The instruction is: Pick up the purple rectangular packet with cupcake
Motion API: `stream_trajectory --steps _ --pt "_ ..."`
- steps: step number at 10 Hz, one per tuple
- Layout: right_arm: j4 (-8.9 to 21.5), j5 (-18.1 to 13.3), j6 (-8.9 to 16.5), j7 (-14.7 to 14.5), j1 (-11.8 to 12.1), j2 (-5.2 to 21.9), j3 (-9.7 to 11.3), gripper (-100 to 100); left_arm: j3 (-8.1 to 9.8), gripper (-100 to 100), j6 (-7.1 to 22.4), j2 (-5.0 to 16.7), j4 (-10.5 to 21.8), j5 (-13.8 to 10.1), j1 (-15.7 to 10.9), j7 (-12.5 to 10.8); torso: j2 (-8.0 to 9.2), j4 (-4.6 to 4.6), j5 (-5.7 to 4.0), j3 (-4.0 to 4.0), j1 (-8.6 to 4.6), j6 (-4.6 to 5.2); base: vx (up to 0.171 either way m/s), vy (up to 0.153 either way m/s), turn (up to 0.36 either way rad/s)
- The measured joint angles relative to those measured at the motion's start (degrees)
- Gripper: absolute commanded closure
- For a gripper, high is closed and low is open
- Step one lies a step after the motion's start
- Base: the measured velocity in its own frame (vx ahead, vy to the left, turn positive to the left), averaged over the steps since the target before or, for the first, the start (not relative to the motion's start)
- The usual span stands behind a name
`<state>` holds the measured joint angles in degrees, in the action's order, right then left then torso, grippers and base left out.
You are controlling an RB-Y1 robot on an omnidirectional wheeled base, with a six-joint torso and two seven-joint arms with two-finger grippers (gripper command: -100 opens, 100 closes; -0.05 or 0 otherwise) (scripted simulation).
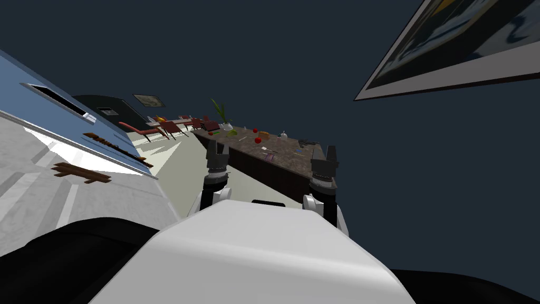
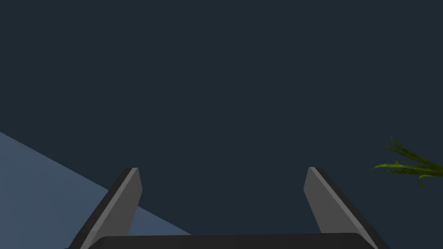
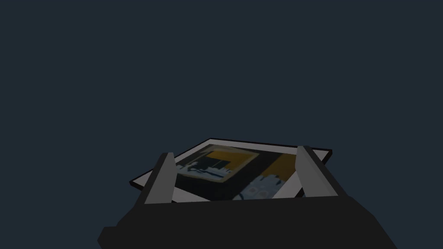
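Ahead on the long counter [image 1: 287, 163] lies a small purple packet [image 1: 270, 157], its print too small to read. Left gripper [image 1: 217, 149] and right gripper [image 1: 324, 154]: both released, fingers spread.

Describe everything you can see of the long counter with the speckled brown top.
The long counter has a speckled brown, stone-like top and a dark front. It runs away from me along the dark blue wall, on the pale floor. On it sit a potted green plant at the far end, red round things mid-way, and a small purplish flat item nearer me.
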<state>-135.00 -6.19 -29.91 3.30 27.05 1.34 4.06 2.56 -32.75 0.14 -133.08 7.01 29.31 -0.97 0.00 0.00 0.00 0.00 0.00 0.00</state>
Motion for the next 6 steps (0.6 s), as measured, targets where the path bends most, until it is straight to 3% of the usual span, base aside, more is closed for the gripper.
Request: stream_trajectory --steps 3,6 --pt "0.0 0.0 0.0 0.0 0.0 0.0 0.0 0 -0.14 -100 -0.4 3.3 2.0 0.1 -0.2 0.0 -0.05 -0.01 -0.01 -0.03 -0.03 0.01 0.015 -0.014 -0.038" --pt "0.0 0.0 0.0 0.0 0.0 0.0 0.0 0 -0.79 -100 -1.4 5.8 6.4 0.6 -1.0 0.5 -0.11 -0.03 -0.02 -0.06 -0.08 0.01 0.025 -0.025 -0.056"
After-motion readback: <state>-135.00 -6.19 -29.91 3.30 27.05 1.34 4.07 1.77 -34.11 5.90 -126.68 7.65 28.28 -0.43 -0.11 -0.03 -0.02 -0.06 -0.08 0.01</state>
